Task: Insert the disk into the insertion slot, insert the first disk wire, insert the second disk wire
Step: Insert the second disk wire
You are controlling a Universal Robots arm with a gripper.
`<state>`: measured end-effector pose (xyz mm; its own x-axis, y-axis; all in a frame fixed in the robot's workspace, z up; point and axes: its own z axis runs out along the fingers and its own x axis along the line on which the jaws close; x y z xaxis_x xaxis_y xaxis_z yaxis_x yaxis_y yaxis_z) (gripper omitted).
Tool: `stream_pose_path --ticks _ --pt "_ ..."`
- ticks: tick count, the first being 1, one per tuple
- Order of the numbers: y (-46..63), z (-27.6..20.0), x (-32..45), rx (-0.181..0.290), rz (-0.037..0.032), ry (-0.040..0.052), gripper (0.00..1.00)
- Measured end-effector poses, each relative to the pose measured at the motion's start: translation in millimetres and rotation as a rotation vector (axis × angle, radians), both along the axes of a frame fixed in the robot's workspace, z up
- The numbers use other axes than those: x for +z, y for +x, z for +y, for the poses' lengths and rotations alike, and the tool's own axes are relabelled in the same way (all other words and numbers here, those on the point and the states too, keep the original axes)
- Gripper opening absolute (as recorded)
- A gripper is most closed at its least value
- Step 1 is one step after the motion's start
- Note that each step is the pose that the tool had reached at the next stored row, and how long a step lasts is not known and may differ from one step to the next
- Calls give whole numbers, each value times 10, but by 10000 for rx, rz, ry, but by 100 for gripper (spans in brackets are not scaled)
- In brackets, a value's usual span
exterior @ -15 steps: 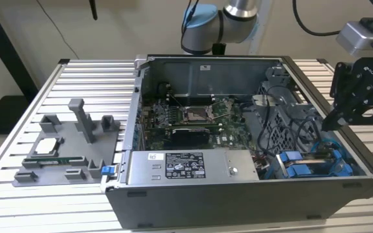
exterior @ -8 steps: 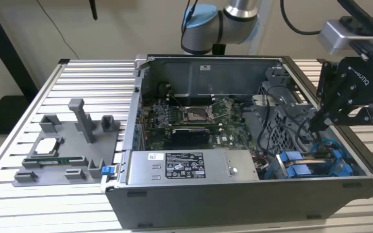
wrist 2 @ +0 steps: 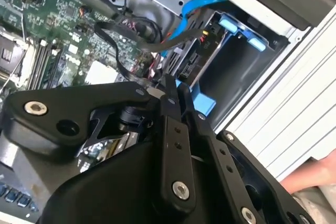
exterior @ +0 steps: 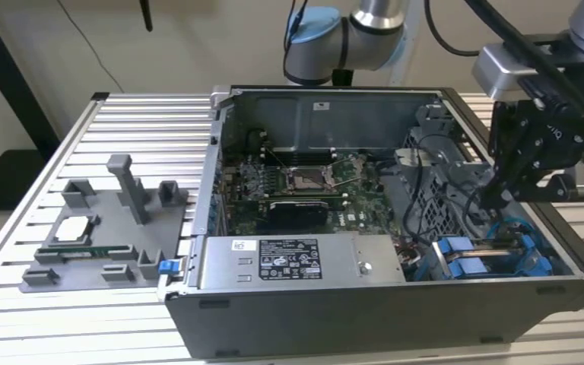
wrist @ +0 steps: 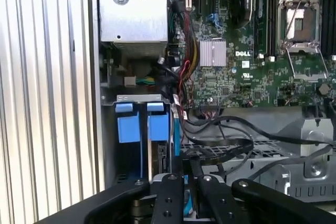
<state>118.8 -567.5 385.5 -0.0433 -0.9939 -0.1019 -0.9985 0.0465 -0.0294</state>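
The open computer case [exterior: 373,304] lies on its side on a slatted metal table [exterior: 119,129], with the green motherboard [exterior: 303,190] exposed in its middle and the grey labelled power-supply box [exterior: 292,262] along its near wall. On the table, toward the exterior view's left, sits a grey fixture tray [exterior: 99,228] holding small parts.

The arm [exterior: 535,114] reaches down into the corner of the case at the exterior view's right, just above the insertion slot [exterior: 490,258] — the grey drive cage with bright blue rails and tabs. In the first wrist view the cage's blue tabs [wrist: 139,124] stand side by side next to the case wall, and a narrow dark-edged slab runs between the blue rails below them; it may be the disk [wrist: 160,158] seated edge-on in the cage, though the view is too tight to be sure.

The gripper [wrist 2: 176,95] hangs over the cage mouth with its two black fingers [wrist 2: 170,129] drawn close together, almost parallel — whether they pinch anything cannot be told. Black cables [wrist: 220,148] and a blue flat cable [wrist 2: 189,11] loop loosely beside the cage, near the fingertips. A person's hand [wrist 2: 312,177] rests at the table edge in the second wrist view.
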Motion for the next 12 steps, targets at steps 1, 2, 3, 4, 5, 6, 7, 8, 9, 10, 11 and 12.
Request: stream_pose_path --ticks 1,2,3,4,5,6,7,8,9,10,11,12 --pt "-22 -6 -2 -1 -133 -1 0" --pt "-46 -11 -3 -2 -272 -1 0" --pt "-69 -17 -4 -2 -414 -2 0" --pt "-92 -23 -6 -1 -549 -1 0" --pt "-115 -28 -8 0 -683 -1 0" --pt "-140 -33 -10 -1 -814 -2 0" --pt "-168 -37 -13 -1 -929 -3 0" --pt "-192 -39 -18 0 -997 -6 0" --pt "-206 -39 -25 -1 -1011 -5 0" --pt "-212 -39 -29 -1 -1012 -5 0" --pt "-216 -40 -32 -1 -1012 -8 0" --pt "-218 -41 -34 1 -1012 -9 0"
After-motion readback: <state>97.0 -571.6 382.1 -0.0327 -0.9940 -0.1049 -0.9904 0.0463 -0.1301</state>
